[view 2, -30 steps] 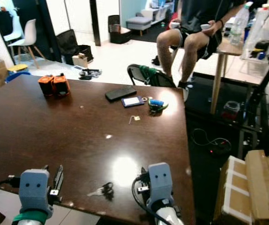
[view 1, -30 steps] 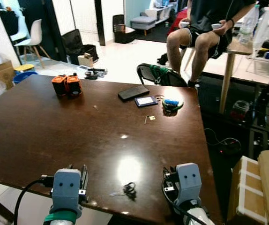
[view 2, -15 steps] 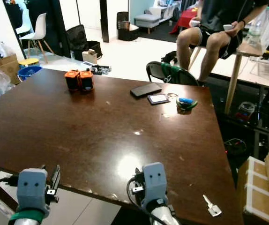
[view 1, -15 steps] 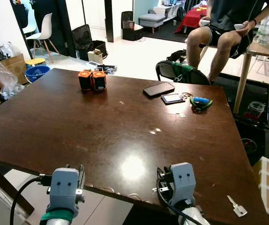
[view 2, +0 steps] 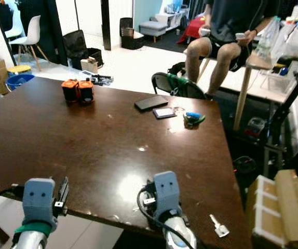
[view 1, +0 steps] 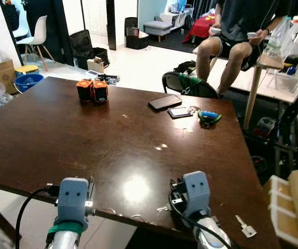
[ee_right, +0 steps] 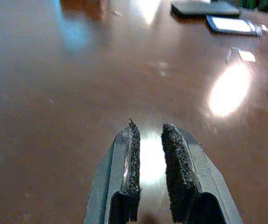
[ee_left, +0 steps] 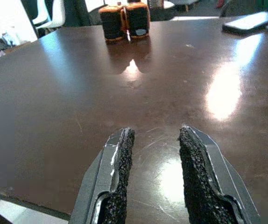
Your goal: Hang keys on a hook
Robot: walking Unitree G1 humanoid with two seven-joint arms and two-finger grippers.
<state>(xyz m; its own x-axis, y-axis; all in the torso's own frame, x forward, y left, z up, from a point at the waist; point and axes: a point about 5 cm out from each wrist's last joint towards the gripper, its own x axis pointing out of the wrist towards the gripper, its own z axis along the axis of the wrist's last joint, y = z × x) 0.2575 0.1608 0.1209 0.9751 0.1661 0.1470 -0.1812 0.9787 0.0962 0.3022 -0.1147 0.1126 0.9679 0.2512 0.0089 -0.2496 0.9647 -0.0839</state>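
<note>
A silver key (view 1: 245,227) lies flat on the dark brown table (view 1: 86,140) at its near right corner. It is just to the right of my right arm's grey wrist block (view 1: 193,193). My right gripper (ee_right: 150,127) hovers low over the table top, open by a narrow gap with nothing between its fingers. My left gripper (ee_left: 155,133) stands open wider over the near left edge, also holding nothing; its wrist block (view 1: 73,197) shows there. A small silver bit (view 1: 162,208) lies at the table edge beside the right wrist.
Two orange-and-black items (view 1: 92,91) stand at the far left of the table. A black phone (view 1: 164,101), a small card-like device (view 1: 180,112) and a green-blue object (view 1: 208,116) lie at the far right. A person (view 1: 237,36) sits beyond; cardboard boxes (view 1: 294,207) are on the right.
The whole picture has shifted as the camera moved. Both arms stay low at the table's near edge. The silver key sits at the near right corner as it did half a second ago.
</note>
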